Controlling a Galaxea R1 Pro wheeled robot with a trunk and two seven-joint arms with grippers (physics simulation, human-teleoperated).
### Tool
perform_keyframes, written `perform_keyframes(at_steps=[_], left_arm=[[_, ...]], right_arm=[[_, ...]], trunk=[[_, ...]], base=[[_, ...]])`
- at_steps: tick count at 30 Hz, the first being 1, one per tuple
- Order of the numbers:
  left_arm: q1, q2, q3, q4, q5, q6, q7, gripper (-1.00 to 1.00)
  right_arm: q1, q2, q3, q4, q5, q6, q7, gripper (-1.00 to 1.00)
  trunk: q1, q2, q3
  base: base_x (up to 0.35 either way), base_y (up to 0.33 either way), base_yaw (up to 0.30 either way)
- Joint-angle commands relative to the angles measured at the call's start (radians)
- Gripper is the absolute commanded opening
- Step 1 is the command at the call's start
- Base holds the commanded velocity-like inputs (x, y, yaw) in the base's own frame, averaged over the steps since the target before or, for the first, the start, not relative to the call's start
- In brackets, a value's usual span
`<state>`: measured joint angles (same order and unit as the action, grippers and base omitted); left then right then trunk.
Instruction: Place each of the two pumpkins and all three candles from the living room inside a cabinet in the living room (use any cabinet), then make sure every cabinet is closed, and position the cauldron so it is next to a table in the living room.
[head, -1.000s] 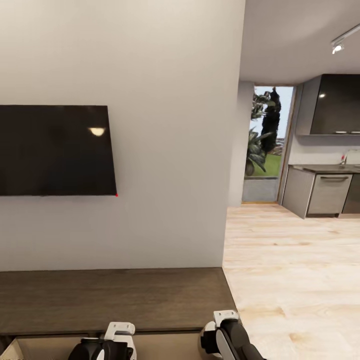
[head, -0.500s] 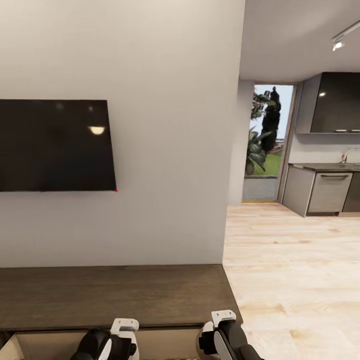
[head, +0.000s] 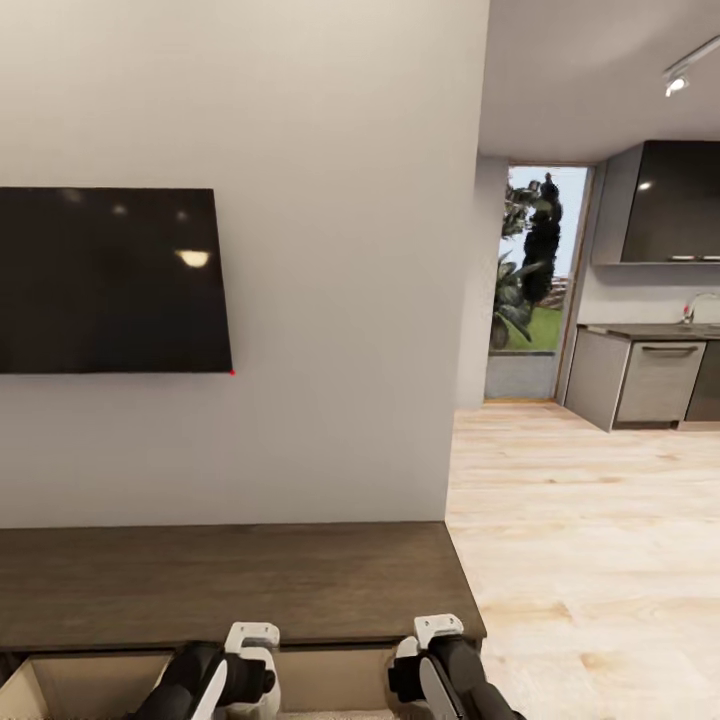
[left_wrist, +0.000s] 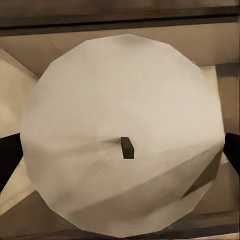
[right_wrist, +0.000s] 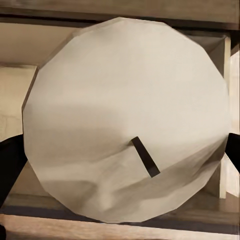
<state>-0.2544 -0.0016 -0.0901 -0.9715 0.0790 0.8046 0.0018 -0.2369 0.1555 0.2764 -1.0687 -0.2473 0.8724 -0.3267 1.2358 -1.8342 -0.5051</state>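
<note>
Two candles, one pinched per gripper w/ wick up — left candle, right candle, dark fingers flanking each — hang over the cabinet's open pale drawer at bottom of head view, prob. for dropping in.

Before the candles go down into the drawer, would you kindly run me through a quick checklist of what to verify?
1. Left candle held between the fingers: ok, dark fingers sit at both its sides.
2. Right candle held: ok, fingers flank it the same way.
3. Cabinet drawer open: ok, the pale interior shows under the dark top.
4. Both arms over the open drawer: ok, the left gripper and right gripper sit at the drawer's front.
5. Free room in the drawer under each candle: cannot tell, the candles hide it.
6. Pumpkins and third candle already stored: cannot tell.
</note>
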Motion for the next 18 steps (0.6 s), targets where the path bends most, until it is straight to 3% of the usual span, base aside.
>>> perform_keyframes(at_steps=[1, 5, 11, 15, 18], left_arm=[[-0.005, 0.000, -0.001, 0.000, 0.007, 0.005, 0.005, -1.00], [-0.027, -0.001, 0.000, 0.013, 0.007, 0.006, -0.001, -1.00], [-0.100, -0.016, 0.002, 0.080, 0.011, 0.005, 0.000, -1.00], [-0.150, -0.044, 0.003, 0.106, 0.007, 0.016, 0.002, -1.00], [-0.205, -0.050, 0.003, 0.182, 0.008, 0.028, 0.003, -1.00]], right_arm=[[-0.009, 0.002, 0.003, 0.000, -0.009, 0.003, -0.009, -1.00], [-0.067, 0.010, 0.007, 0.024, -0.016, 0.006, -0.011, -1.00], [-0.163, 0.009, 0.006, 0.160, -0.112, 0.004, -0.017, -1.00], [-0.179, 0.007, 0.006, 0.183, -0.131, 0.004, -0.020, -1.00], [-0.181, 0.007, 0.006, 0.187, -0.134, 0.004, -0.020, -1.00]], trunk=[[0.004, -0.008, -0.005], [0.019, -0.036, -0.017], [0.042, -0.078, -0.036], [0.058, -0.106, -0.048], [0.069, -0.127, -0.058]], base=[[0.000, 0.000, 0.000], [0.000, 0.000, 0.000], [0.000, 0.000, 0.000], [0.000, 0.000, 0.000], [0.000, 0.000, 0.000]])
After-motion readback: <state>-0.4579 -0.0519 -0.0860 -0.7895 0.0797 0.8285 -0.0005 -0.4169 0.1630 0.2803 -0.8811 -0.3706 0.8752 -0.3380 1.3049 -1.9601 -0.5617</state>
